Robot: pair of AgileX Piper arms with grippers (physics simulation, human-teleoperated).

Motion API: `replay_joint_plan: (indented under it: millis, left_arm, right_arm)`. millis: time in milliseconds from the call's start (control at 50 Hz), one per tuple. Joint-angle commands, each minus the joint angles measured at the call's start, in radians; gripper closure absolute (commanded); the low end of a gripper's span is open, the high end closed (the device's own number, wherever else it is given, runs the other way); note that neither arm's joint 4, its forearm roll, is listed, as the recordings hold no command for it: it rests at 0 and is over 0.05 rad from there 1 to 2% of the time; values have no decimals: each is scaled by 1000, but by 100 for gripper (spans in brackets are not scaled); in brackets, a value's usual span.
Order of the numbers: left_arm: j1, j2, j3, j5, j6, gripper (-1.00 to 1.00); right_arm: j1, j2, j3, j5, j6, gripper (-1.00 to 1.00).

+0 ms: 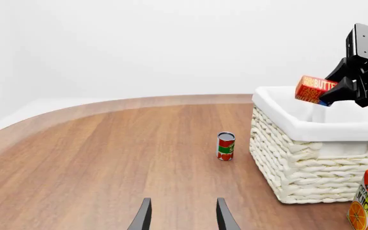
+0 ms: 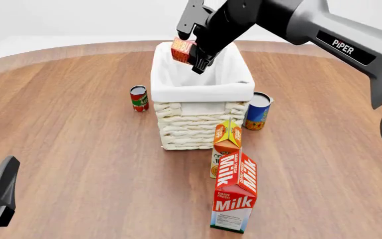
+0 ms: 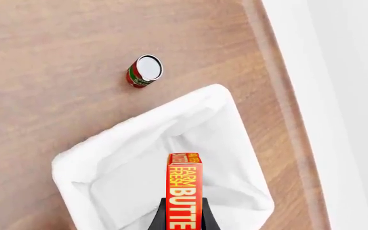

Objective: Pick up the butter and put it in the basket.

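Right gripper [image 2: 192, 56] has its jaws clenched on the butter [image 2: 182, 50], held in the air above the basket [image 2: 201, 122] — over its far-left part, clear of the white liner; in the right wrist view the box [image 3: 184, 189] stands edge-on betw. the jaws w/ the basket's open liner [image 3: 107, 158] below it. Left gripper [image 1: 181, 218] sits low over the desk [image 2: 71, 149], well apart from the basket on its near-left side; jaws released, nothing betw. them. Red-and-green can [image 2: 139, 98] stands upright just left of the basket; blue can [image 2: 257, 110] upright, close at the basket's right wall — can't tell if touching. Juice carton [image 2: 226, 144] stands just in front of the basket's near wall; milk carton [image 2: 235, 199] nearer still, partly covering the juice in the front view.
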State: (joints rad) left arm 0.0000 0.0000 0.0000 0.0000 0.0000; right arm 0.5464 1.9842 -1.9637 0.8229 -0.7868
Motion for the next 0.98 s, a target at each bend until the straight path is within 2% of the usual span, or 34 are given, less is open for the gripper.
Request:
replay_joint_plan:
  millis: [20,200,220,680,800,840,860,880,900,920,940,960,980]
  left_arm:
    - [0,0,0,0,0,-100]
    - [0,0,0,0,0,-100]
    - [0,0,0,0,0,-100]
    - [0,0,0,0,0,-100]
    - [0,0,0,0,0,-100]
    - [0,0,0,0,0,-100]
    - [0,0,0,0,0,-100]
    - [0,0,0,0,0,-100]
    - [0,0,0,0,0,-100]
    - [0,0,0,0,0,-100]
    - [0,0,0,0,0,-100]
    - [0,0,0,0,0,-100]
    - [0,0,0,0,0,-100]
  right_arm:
    - [-1,11,-33,1,3,100]
    - [-2,8,-19,-15,-15,100]
    - [-1,-6,1,-59,-29,-100]
    - [9,-24,15,-63,-29,-100]
    - [23,-89,78,-93,-12,-100]
    - [35,-145,140,-146,-1,-100]
    - [51,-233,227,-259,15,-100]
    - [69,-298,302,-332,12,-100]
    - [108,-420,421,-455,39,-100]
    - [116,-477,466,-521,68,-100]
    - [116,-478,468,-522,68,-100]
    - [123,-638,605,-712,123,-100]
    - [127,-717,685,-800,133,-100]
